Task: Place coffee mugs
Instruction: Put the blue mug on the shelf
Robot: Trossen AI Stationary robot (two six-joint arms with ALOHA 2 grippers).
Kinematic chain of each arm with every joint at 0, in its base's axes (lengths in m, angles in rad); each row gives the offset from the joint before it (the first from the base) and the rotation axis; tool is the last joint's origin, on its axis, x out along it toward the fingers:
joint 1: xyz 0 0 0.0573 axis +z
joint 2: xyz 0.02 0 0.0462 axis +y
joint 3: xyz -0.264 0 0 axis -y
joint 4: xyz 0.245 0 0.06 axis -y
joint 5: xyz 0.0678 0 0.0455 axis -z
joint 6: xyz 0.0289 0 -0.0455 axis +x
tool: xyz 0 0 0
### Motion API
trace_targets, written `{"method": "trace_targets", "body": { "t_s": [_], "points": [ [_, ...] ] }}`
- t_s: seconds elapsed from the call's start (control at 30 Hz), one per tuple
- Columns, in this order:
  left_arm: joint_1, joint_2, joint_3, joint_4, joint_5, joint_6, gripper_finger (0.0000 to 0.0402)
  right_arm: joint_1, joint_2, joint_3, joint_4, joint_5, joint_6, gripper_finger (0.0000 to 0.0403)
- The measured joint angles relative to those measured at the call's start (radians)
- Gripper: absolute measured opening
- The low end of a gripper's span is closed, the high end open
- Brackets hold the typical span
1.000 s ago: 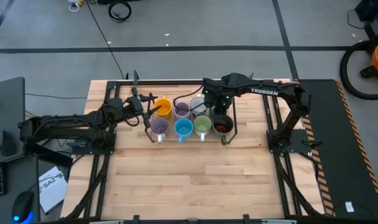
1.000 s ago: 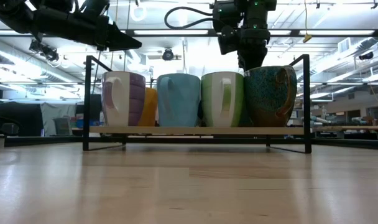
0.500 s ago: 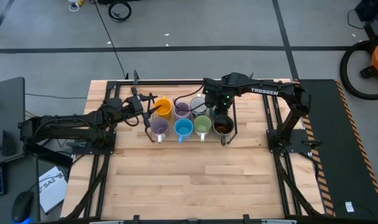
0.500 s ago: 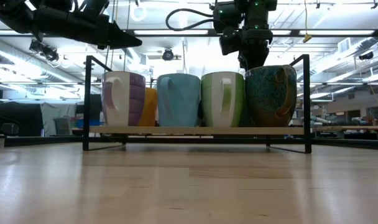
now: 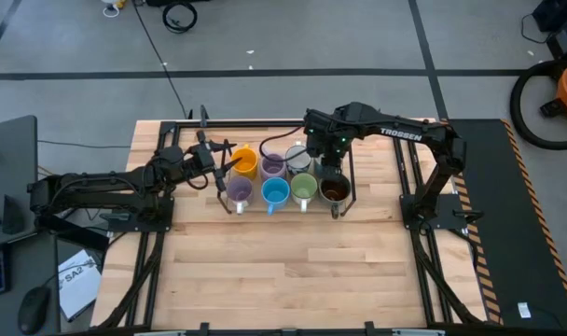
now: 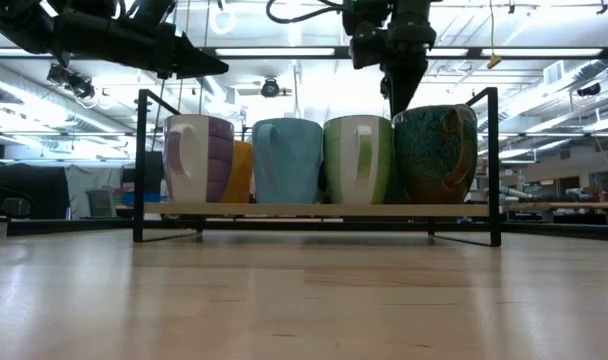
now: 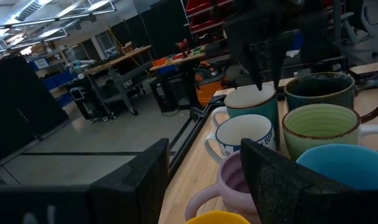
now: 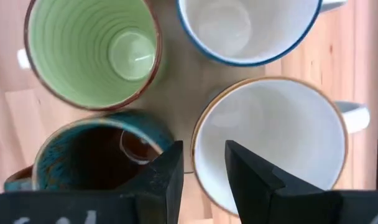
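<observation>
Eight mugs stand upright in two rows on the black wire rack (image 6: pixel 494 160). The near row holds a lavender mug (image 5: pixel 239 192), a blue mug (image 5: pixel 275 192), a light green mug (image 5: pixel 304 189) and a dark mug (image 5: pixel 334 189). The far row holds an orange mug (image 5: pixel 244 161), a lavender mug (image 5: pixel 272 165), a white patterned mug (image 8: pixel 248 28) and a teal mug with a white inside (image 8: pixel 270 143). My right gripper (image 6: pixel 397 98) hovers open above the teal mug, its fingers either side of the rim (image 8: pixel 204 168). My left gripper (image 5: pixel 228 168) waits open beside the orange mug.
The rack sits toward the table's far edge, midway between the two arm bases. Bare wood (image 5: pixel 293 271) stretches from the rack to the near edge. The rack's upright posts (image 6: pixel 139 160) stand at both ends. A cable (image 5: pixel 283 145) loops from the right arm over the far row.
My right gripper has risen straight up from between the far-row mugs, so its fingertips now show above the dark mug's rim in the low view. All the mugs and my left arm have kept still.
</observation>
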Motion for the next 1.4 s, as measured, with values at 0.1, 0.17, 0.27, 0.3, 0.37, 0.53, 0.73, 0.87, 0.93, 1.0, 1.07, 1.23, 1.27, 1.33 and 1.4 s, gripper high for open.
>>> {"method": "trace_targets", "body": {
  "t_s": [0.1,0.17,0.27,0.3,0.37,0.53,0.73,0.87,0.93,1.0,1.07,1.23,1.27,1.33,1.4],
  "points": [
    [0.0,0.0,0.0,0.0,0.0,0.001,0.0203,0.0,0.0,0.009,-0.017,-0.008,-0.01,0.0126],
    [0.0,0.0,0.0,0.002,0.0,0.001,0.0203,0.0,0.0,0.015,-0.017,0.021,-0.011,0.013],
    [0.0,0.0,0.0,0.003,0.0,0.001,0.0203,-0.006,0.0,0.021,-0.006,0.102,-0.009,0.0133],
    [0.0,0.0,0.0,0.003,0.0,0.001,0.0203,-0.011,0.0,0.021,-0.006,0.107,-0.018,0.0133],
    [0.0,0.0,0.0,0.003,0.0,0.0,0.0203,-0.025,0.0,0.017,0.0,0.102,-0.024,0.013],
    [0.0,0.0,0.0,0.003,0.0,0.0,0.0203,-0.061,0.001,-0.029,0.013,0.096,-0.04,0.0118],
    [0.0,0.0,0.0,0.003,0.0,0.0,0.0203,-0.074,0.001,-0.086,0.043,0.059,-0.059,0.0115],
    [0.0,0.0,0.0,0.003,0.0,0.0,0.0203,-0.075,0.001,-0.104,0.044,0.005,-0.075,0.0114],
    [0.0,0.0,0.0,0.003,0.0,0.0,0.0203,-0.074,0.001,-0.104,0.044,-0.015,-0.078,0.0114],
    [0.0,0.0,0.0,0.003,0.0,0.0,0.0203,-0.074,0.001,-0.104,0.042,-0.022,-0.082,0.0114],
    [0.0,0.0,0.0,0.003,0.0,-0.001,0.0203,-0.074,0.001,-0.104,0.035,-0.041,-0.091,0.0114],
    [0.0,0.0,0.0,0.003,0.0,-0.026,0.0203,-0.074,0.001,-0.104,0.032,-0.072,-0.102,0.0114],
    [0.0,0.0,0.0,0.003,0.0,-0.027,0.0203,-0.074,0.001,-0.104,0.032,-0.071,-0.102,0.0114],
    [-0.001,0.0,0.0,0.003,0.0,-0.027,0.0203,-0.074,0.001,-0.103,0.031,-0.071,-0.102,0.0114],
    [-0.006,0.0,0.0,0.003,0.0,-0.033,0.0203,-0.074,0.001,-0.091,0.026,-0.049,-0.097,0.0114]
  ]
}}
